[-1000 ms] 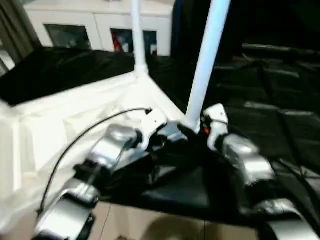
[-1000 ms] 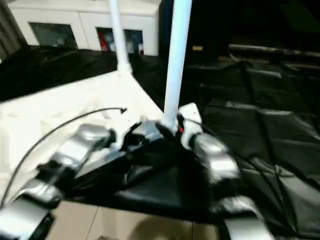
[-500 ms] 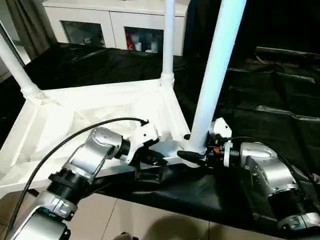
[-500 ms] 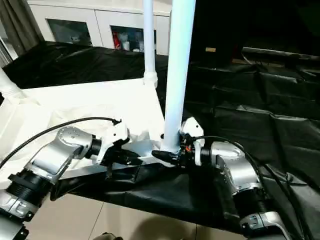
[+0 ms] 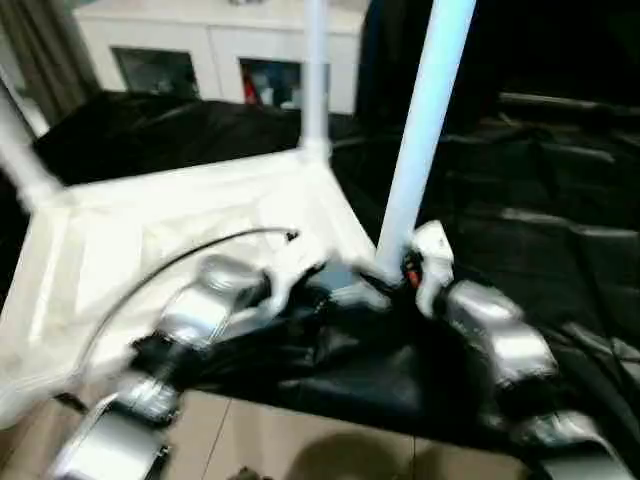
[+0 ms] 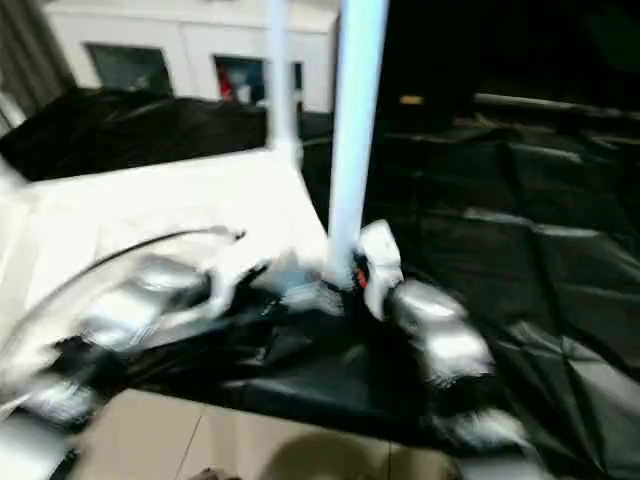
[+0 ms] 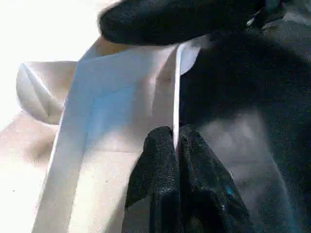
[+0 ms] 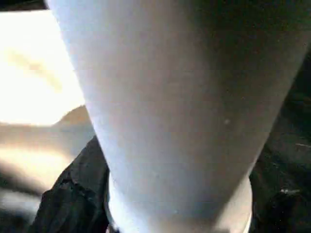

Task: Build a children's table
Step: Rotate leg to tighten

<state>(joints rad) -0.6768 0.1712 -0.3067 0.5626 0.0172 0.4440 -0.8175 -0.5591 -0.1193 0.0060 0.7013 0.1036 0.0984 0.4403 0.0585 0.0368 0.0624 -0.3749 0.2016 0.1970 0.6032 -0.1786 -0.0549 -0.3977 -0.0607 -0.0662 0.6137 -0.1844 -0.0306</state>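
1. The left tool [image 7: 175, 132] was closed at both moments. It lay at the near edge of the upturned white top [image 5: 150, 215], and that rim's thin edge ran right up to its tips. Whether the rim was actually nipped between them was not clear.
2. The right tool [image 5: 393, 283] sat at the foot of the near leg [image 5: 420, 130], as it had half a second earlier. The leg's base loomed directly in front of it in the right wrist view. Whether the right tool was clamped on the leg or standing loose around it could not be told.
3. That leg rose from the near right corner of the top and leaned slightly toward the right. Its lean looked much the same as a second ago.
4. What had mainly changed was the head's view, which had swung and smeared. Neither the arms nor the parts showed a clear move of their own.
5. Two more legs stood in the top, one at the far right corner [image 5: 313, 70] and one at the far left corner [image 5: 15, 140], as before.
6. The children's table lay upside down on the black-draped tabletop [image 5: 530, 180], toward its left and near edges. A white cabinet [image 5: 210, 50] stood behind.
7. For the task, this probably meant the near right leg was being seated or checked and was not finished. The near left corner was hidden by the left arm, so how many legs remained was uncertain.
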